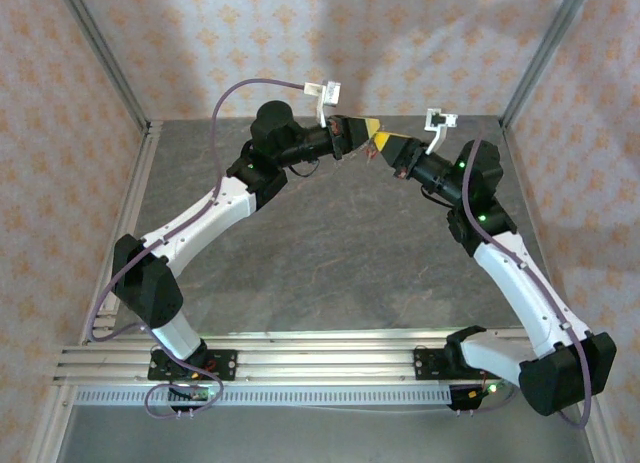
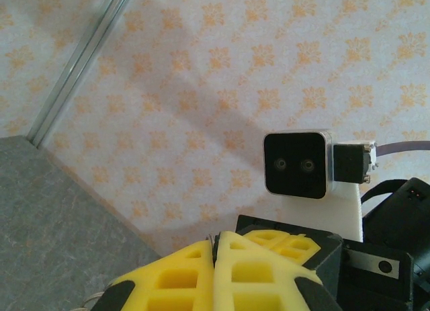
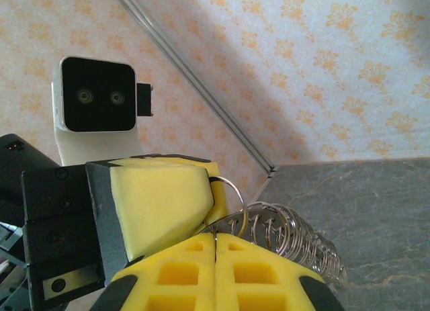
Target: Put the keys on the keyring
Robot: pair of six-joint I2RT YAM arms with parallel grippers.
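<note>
Grey mottled tabletop (image 1: pixel 330 263), walled by orange-flowered wallpaper (image 1: pixel 200 33) and aluminium posts (image 1: pixel 102 48).

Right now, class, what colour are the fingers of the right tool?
Yellow fingers on the right tool, clearest in the right wrist view.

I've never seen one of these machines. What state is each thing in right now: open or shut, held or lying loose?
Left gripper: jaws shut, raised above the table, tip to tip with the other.
Right gripper: jaws shut, raised too.
Keyring: in the air at the two tips, small silver rings hanging from it; which jaws pinch it I cannot tell.
</note>
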